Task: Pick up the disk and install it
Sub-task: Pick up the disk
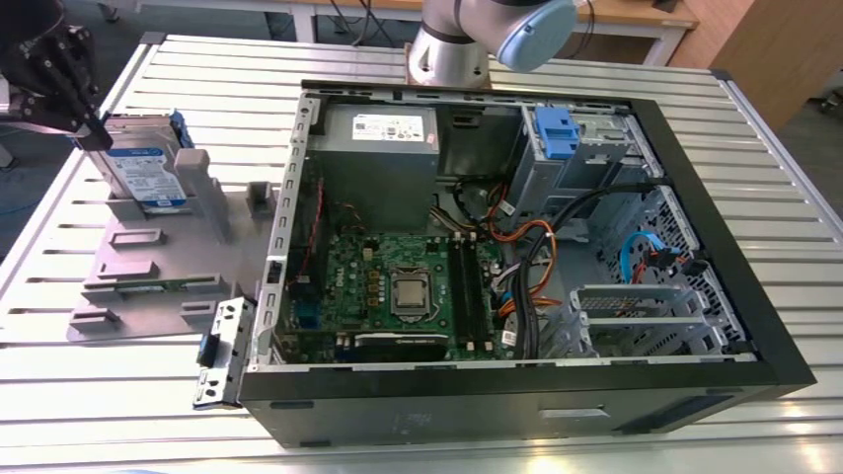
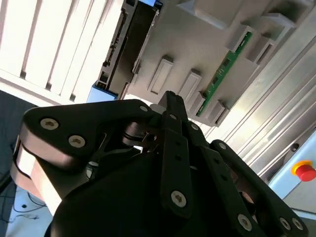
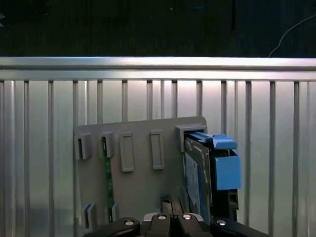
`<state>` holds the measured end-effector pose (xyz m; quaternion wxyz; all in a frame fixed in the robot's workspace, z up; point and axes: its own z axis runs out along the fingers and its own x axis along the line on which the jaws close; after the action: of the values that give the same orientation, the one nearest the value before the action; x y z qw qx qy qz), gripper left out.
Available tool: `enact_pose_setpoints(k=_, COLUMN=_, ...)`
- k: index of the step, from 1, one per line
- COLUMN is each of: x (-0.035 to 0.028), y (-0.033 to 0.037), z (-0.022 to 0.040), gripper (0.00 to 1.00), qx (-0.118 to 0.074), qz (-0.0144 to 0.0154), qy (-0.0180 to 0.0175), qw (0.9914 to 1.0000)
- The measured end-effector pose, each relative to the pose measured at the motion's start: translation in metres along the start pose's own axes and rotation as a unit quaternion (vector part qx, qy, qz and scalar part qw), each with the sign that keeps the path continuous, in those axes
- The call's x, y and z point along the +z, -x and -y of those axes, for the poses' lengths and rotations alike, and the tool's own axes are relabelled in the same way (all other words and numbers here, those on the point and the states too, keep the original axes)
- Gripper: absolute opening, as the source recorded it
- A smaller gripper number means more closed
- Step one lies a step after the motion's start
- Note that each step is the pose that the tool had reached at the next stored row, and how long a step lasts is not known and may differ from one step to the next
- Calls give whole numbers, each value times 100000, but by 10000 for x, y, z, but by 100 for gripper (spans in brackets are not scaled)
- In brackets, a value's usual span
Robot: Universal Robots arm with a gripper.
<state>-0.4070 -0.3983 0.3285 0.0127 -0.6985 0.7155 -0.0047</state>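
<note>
While the disk [image 1: 142, 170] [image 3: 192, 177] stands on edge in a grey holder [image 1: 148, 265] on the slatted surface [image 1: 211, 79], at the exterior view's left and outside the open computer case [image 1: 527, 247], the first wrist view adds a green memory stick [image 3: 105, 173] slotted further along that holder. From the second wrist view a red button [image 2: 305, 170] appears beyond the holder. The gripper [image 1: 93, 135] hangs straight down at the disk's upper corner, its fingers [image 3: 164, 200] drawn together around nothing, tips just beside the disk. The arm's base [image 1: 448, 54] stands by the case's far side.
</note>
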Motion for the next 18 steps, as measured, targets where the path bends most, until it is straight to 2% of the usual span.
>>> enact_pose_setpoints(k=3, x=0, y=0, z=0, gripper=11, qx=2485, qz=-58, qy=-29, qw=99969)
enact_pose_setpoints(k=11, x=1, y=0, z=-6, gripper=11, qx=2196, qz=-14, qy=-30, qw=99976)
enact_pose_setpoints(k=12, x=1, y=0, z=-11, gripper=11, qx=2502, qz=170, qy=-23, qw=99969)
enact_pose_setpoints(k=14, x=0, y=0, z=-20, gripper=11, qx=3151, qz=837, qy=4, qw=99947)
enact_pose_setpoints(k=18, x=0, y=0, z=-22, gripper=11, qx=3504, qz=812, qy=-10, qw=99935)
